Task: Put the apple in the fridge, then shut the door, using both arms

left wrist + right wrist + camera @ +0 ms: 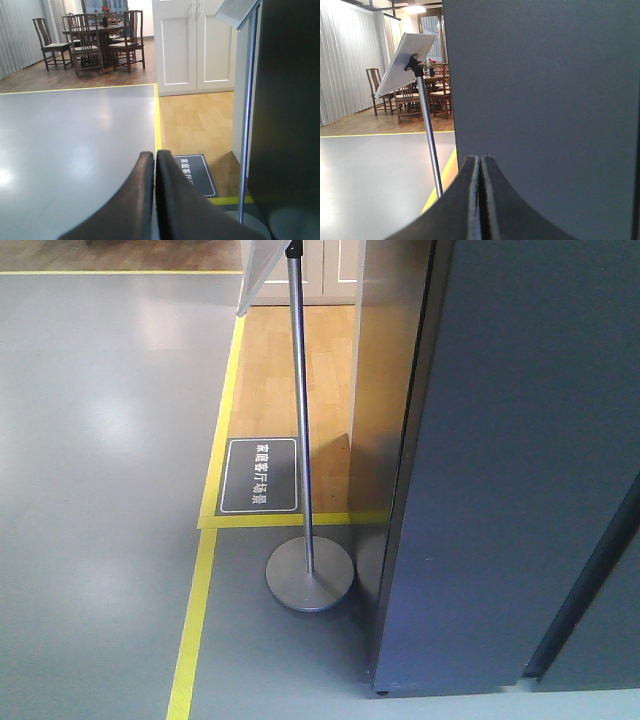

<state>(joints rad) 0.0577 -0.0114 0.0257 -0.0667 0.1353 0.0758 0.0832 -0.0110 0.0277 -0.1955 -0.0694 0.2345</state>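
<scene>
Grey fridge body: the tall dark grey fridge (500, 470) fills the right of the front view; its interior is hidden.
Door: which grey panel is the door, I cannot tell.
Sign stand: a silver pole on a round base (309, 575) stands just beside the fridge; swing arms wide of it.
Left gripper (155, 159): black fingers pressed together, empty.
Right gripper (480, 162): closed, empty, facing the grey panel.
Apple: not visible.

Metal sign stand (308, 490) on round grey base, tilted white board on top; dark floor placard (259, 475) with white characters just left of pole; yellow floor tape (195, 625) bordering grey floor; wooden dining table and chairs (92, 40) far back; white cabinet (195, 45)
</scene>
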